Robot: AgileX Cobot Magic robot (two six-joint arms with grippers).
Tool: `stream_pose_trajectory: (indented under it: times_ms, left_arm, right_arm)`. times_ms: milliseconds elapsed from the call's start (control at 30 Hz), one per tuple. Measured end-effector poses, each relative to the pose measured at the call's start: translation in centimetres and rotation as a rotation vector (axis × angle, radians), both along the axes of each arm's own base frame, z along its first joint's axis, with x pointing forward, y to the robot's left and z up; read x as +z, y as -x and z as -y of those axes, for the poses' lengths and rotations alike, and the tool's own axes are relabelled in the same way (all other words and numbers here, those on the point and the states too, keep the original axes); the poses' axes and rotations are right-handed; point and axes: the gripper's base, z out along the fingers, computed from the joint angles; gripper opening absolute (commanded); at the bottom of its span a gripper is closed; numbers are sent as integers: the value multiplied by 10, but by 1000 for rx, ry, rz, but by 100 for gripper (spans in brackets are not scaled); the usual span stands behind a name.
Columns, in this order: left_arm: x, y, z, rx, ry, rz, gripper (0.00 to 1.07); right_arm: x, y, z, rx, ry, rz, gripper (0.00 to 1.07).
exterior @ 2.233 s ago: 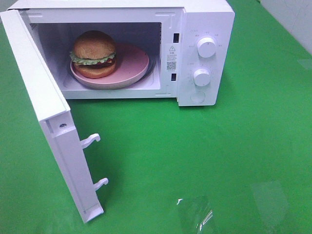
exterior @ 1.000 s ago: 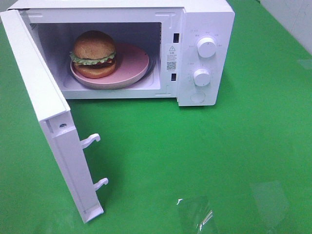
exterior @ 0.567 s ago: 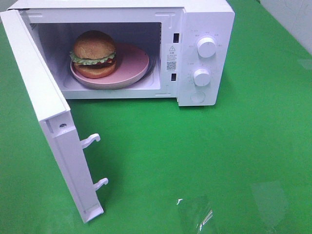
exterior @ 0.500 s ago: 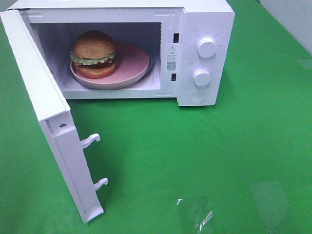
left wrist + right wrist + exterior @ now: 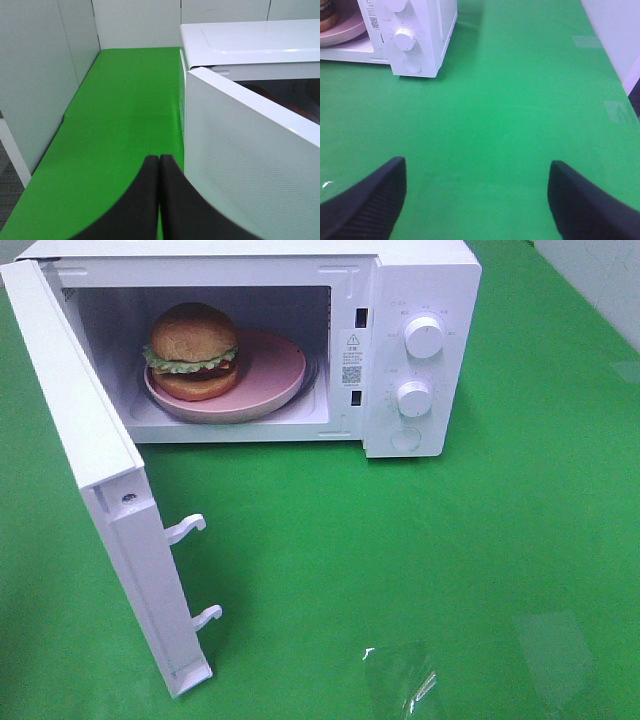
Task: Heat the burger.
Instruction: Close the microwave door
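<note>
The burger [image 5: 193,350] sits on a pink plate [image 5: 272,375] inside the white microwave [image 5: 425,280], whose door [image 5: 95,455] hangs wide open toward the front left. Neither gripper shows in the exterior high view. In the left wrist view my left gripper [image 5: 159,162] is shut with nothing between its black fingers, hovering outside the open door [image 5: 250,170] over the green table. In the right wrist view my right gripper [image 5: 477,187] stands open and empty above the green cloth, in front of and to the right of the microwave's knob panel [image 5: 405,35]. A sliver of the burger [image 5: 326,12] shows there.
Two white knobs [image 5: 424,338] and a round button [image 5: 405,438] are on the microwave's right panel. Two door latch hooks [image 5: 188,528] stick out from the door's edge. Green cloth [image 5: 450,560] covers the table, with a pale wall [image 5: 40,75] along its right side.
The left gripper has gone from open to shut. The burger, plate and microwave door have not moved.
</note>
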Motion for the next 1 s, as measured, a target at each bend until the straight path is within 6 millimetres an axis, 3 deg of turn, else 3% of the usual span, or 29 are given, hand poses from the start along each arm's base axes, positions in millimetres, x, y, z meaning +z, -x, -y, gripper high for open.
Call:
stream_pose_trajectory:
  times_ms: [233, 533, 1000]
  left_arm:
    - [-27, -33, -8, 60, 22, 18, 0]
    - [-53, -56, -16, 120, 34, 15, 0]
    - [-75, -98, -20, 113, -32, 61, 0]
  right_arm:
    - [0, 0, 0, 0, 0, 0, 73]
    - [0, 0, 0, 0, 0, 0, 73]
    - [0, 0, 0, 0, 0, 0, 73]
